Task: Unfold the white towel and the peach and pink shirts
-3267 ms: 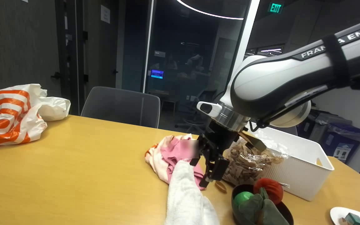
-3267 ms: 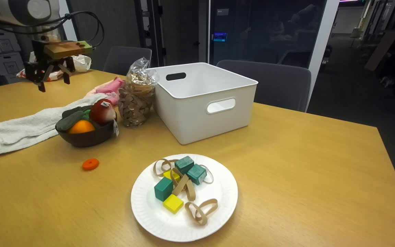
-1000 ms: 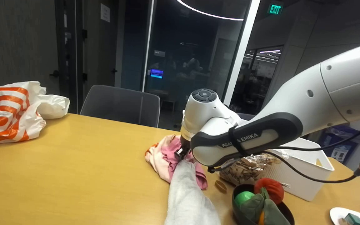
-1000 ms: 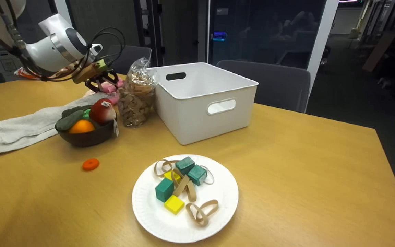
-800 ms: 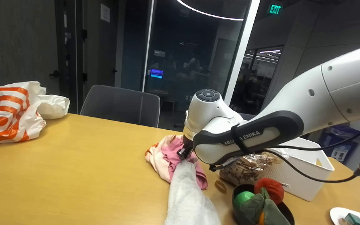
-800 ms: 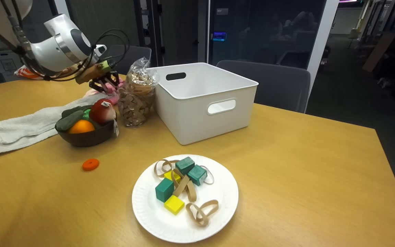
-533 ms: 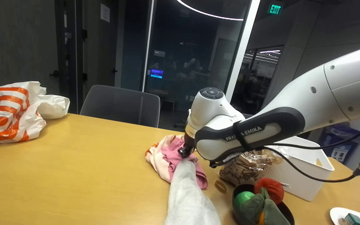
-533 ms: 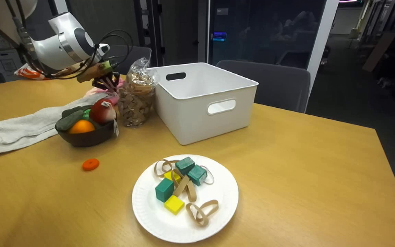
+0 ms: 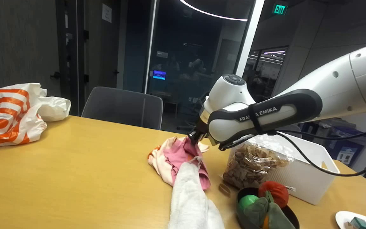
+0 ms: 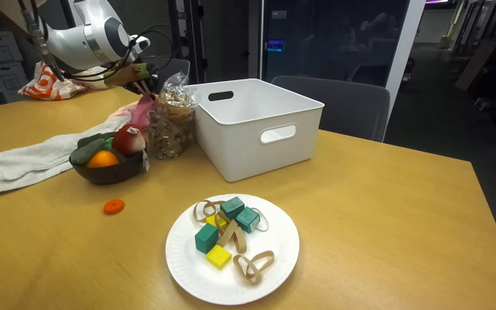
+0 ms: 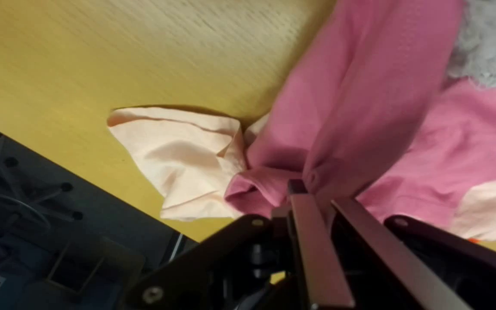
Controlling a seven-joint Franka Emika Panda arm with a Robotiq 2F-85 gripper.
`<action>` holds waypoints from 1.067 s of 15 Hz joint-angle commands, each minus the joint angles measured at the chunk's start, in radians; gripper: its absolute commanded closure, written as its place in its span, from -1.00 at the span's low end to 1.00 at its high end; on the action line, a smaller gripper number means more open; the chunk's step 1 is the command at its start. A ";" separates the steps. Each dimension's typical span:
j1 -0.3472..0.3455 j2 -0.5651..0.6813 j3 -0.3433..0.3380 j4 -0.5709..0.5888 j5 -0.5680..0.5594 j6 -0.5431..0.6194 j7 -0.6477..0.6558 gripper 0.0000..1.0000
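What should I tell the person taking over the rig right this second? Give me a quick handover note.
Gripper: shut on the pink shirt, holding part of it up.
Peach shirt: crumpled, partly under the pink shirt.
White towel: lying long and narrow, seemingly folded, one end at the pink shirt.
Done: pink shirt gripped and partly raised; neither shirt is spread out.
Left: open out both shirts and, it appears, finish unfolding the white towel.

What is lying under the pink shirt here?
The peach shirt shows from beneath the pink shirt on two sides in the wrist view. What lies under the pink shirt's middle is covered, so how far the peach shirt runs there cannot be seen.
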State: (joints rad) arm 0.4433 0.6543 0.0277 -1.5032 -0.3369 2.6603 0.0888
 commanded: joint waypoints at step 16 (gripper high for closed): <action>-0.194 -0.405 0.184 -0.281 0.185 0.202 -0.192 0.86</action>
State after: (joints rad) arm 0.2939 0.3679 0.1782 -1.6686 -0.1937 2.8067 -0.0379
